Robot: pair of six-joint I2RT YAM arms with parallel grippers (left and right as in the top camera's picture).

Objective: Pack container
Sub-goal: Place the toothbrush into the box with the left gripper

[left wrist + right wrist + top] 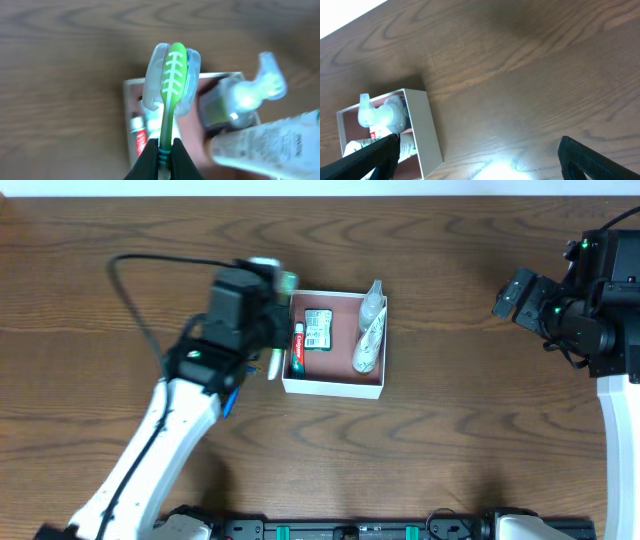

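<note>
1. The container (335, 387) sits near the middle of the bench (450, 450), a shallow white-walled box with a reddish-brown floor.
2. Inside it, along the left wall, lies a red toothpaste tube (298, 346). Just beside that is a green-and-white packet (318, 329). A clear pump bottle (372, 301) and a white tube (367, 348) fill the right side.
3. The left tool (274, 322) hangs at the container's left wall, on the side next to the toothpaste. How high above the wall it is cannot be told.
4. In the left wrist view, the left tool (164, 151) is pressed onto the handle of a green toothbrush (168, 107). The brush head wears a clear cap (151, 75) and points away from the tool, over the container's rim (129, 107).
5. The right tool (503, 298) is well apart from the container, at the bench's right side.
6. In the right wrist view, the right tool (480, 152) has its fingers (370, 157) spread wide with nothing between them. The container (427, 127) appears far to its left.
</note>
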